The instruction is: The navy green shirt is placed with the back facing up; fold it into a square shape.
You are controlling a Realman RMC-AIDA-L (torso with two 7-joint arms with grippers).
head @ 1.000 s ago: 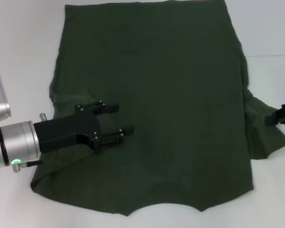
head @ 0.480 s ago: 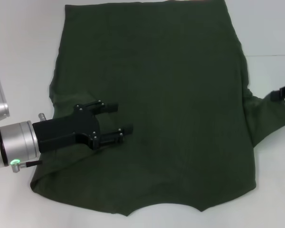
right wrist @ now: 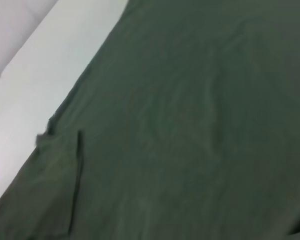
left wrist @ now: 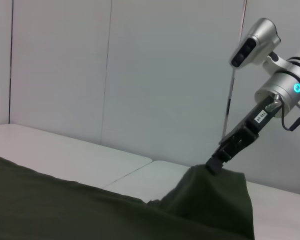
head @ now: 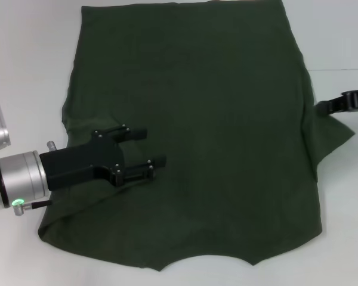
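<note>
A white table (head: 30,71) fills the head view, with a thin seam line running across it on the right side. The left wrist view shows the same tabletop meeting a pale grey panelled wall (left wrist: 140,75) with vertical joints, and the seam in the tabletop appears there too.

The shirt (head: 191,131) lies spread flat over most of the table, plain dark olive side up, its hem toward the far edge and the curved neckline toward the robot. It is smooth across the middle, with soft creases near the left arm. On the right side the sleeve (head: 331,134) is raised off the table into a peak; in the left wrist view that cloth stands up like a small tent (left wrist: 210,197) under the far arm.

The left gripper (head: 148,148) is low over the shirt's left part, near the left sleeve, its two black fingers spread apart with nothing between them. Whether they touch the fabric cannot be told.

The right gripper (head: 323,107) is at the right edge of the shirt, pinching the tip of the sleeve and holding it up above the table. The right wrist view shows only shirt fabric and a strip of table.
</note>
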